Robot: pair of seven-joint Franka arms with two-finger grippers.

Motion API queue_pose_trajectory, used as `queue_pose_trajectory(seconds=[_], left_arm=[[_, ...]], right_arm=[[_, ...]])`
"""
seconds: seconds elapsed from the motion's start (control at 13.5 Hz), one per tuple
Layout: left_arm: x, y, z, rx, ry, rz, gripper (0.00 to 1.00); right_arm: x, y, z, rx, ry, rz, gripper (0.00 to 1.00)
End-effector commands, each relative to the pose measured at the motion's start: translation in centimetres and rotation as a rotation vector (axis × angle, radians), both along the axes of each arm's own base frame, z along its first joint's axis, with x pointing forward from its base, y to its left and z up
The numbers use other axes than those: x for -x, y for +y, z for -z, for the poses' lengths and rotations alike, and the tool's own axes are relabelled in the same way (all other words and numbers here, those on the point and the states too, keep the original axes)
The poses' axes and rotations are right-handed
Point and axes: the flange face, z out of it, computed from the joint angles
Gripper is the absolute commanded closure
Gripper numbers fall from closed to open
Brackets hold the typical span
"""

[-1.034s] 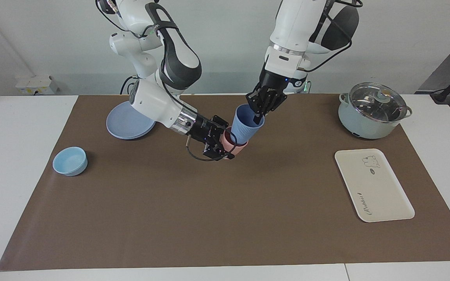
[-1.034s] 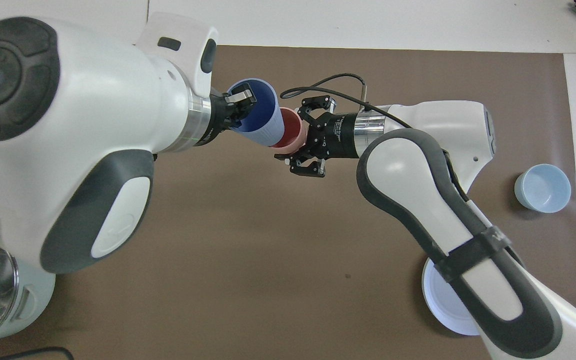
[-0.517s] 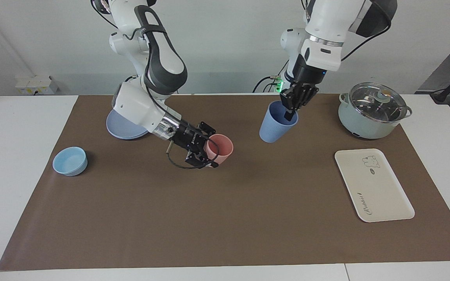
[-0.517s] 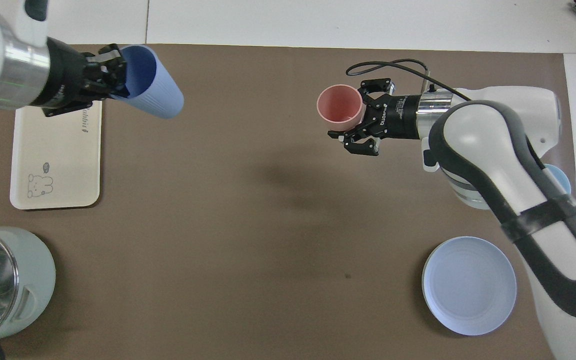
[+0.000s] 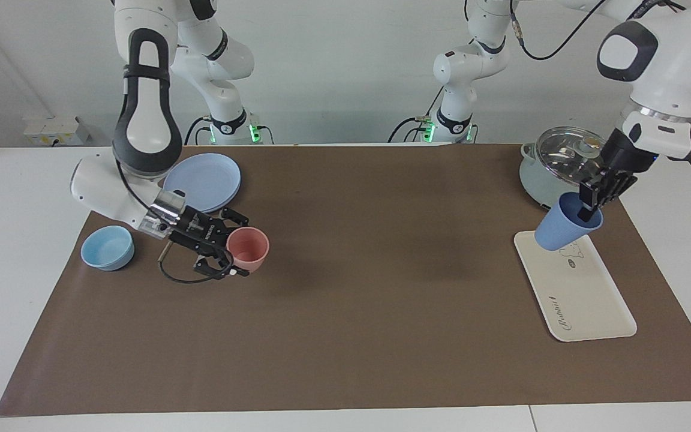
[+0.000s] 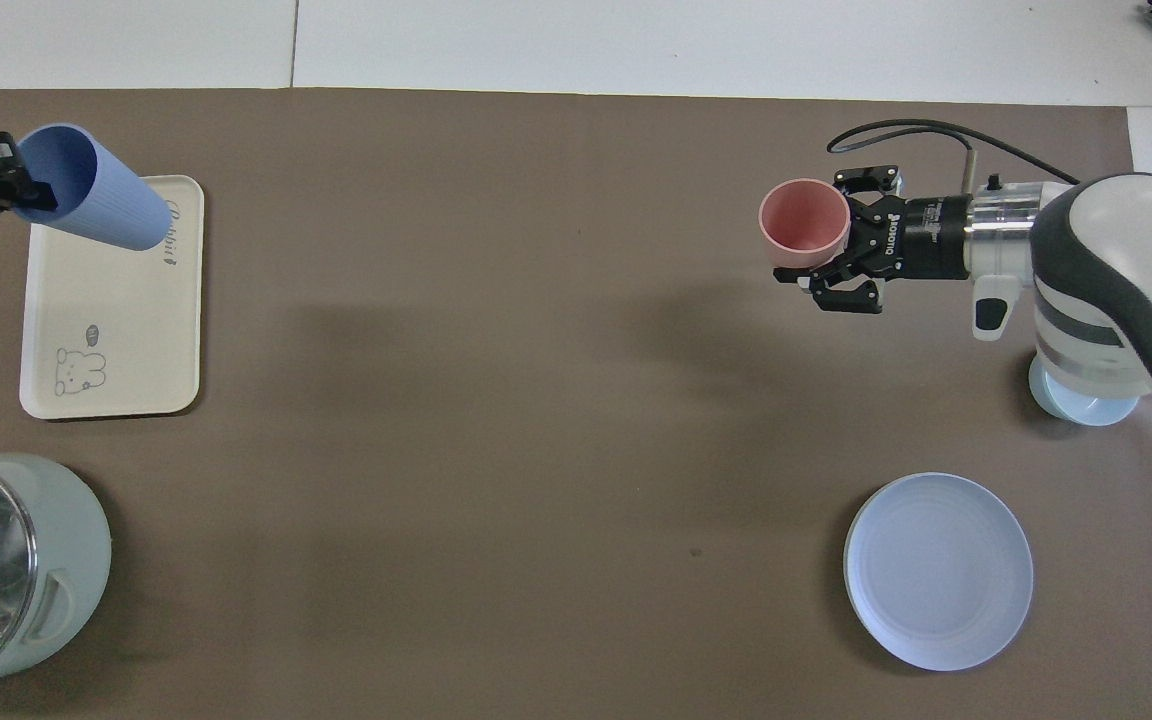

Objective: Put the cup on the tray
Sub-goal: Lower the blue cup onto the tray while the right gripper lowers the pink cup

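Observation:
The periwinkle-blue cup (image 5: 564, 231) hangs tilted in the air over the cream tray (image 5: 585, 300), its base well above the tray. My left gripper (image 5: 591, 204) is shut on the cup's rim, one finger inside. In the overhead view the cup (image 6: 86, 190) and left gripper (image 6: 1, 180) show over the tray (image 6: 111, 330). My right gripper (image 5: 225, 243) is shut on a pink tumbler (image 5: 248, 249), well above the mat toward the right arm's end; both also show in the overhead view, gripper (image 6: 841, 250) and tumbler (image 6: 804, 220).
A pale green pot with a glass lid (image 5: 573, 171) stands beside the tray, nearer to the robots. A round blue plate (image 5: 204, 180) and a light-blue bowl (image 5: 107, 247) lie toward the right arm's end. A brown mat (image 5: 381, 300) covers the table.
My left gripper carried the cup from the middle of the table to over the tray. My right gripper moved the pink tumbler toward the right arm's end and lower.

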Motion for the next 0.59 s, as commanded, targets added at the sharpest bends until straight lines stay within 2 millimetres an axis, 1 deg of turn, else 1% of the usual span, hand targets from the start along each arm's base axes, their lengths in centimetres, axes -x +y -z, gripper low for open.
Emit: queue_pose_trajectory(seconds=[0.0, 0.07, 0.15, 0.22, 0.3, 0.37, 0.44, 0.52], left_arm=[[1.1, 5.4, 6.9, -0.035, -0.034, 0.054, 1.0], [1.9, 6.2, 8.6, -0.041, -0.024, 0.053, 1.0], [2.6, 7.3, 9.5, -0.041, -0.011, 0.042, 1.0], [2.8, 7.5, 9.7, -0.041, -0.006, 0.042, 1.0], [3.3, 7.3, 10.8, -0.037, 0.01, 0.043, 1.0], [3.9, 6.8, 11.7, -0.038, 0.012, 0.039, 1.0], [4.1, 6.0, 12.6, -0.047, -0.008, 0.033, 1.0], [4.3, 5.5, 12.9, -0.048, -0.011, 0.031, 1.0]], right_arm=[[0.6, -2.8, 4.3, -0.092, -0.066, -0.052, 1.0], [1.5, -3.7, 5.8, -0.097, -0.076, -0.058, 1.0], [2.0, -5.0, 7.3, -0.105, -0.1, -0.07, 1.0], [2.2, -5.4, 7.5, -0.11, -0.113, -0.075, 1.0], [2.3, -5.5, 7.6, -0.109, -0.119, -0.078, 1.0], [2.5, -5.7, 8.3, -0.113, -0.115, -0.079, 1.0], [2.8, -6.4, 9.9, -0.12, -0.132, -0.094, 1.0], [3.1, -6.4, 10.2, -0.124, -0.133, -0.097, 1.0]])
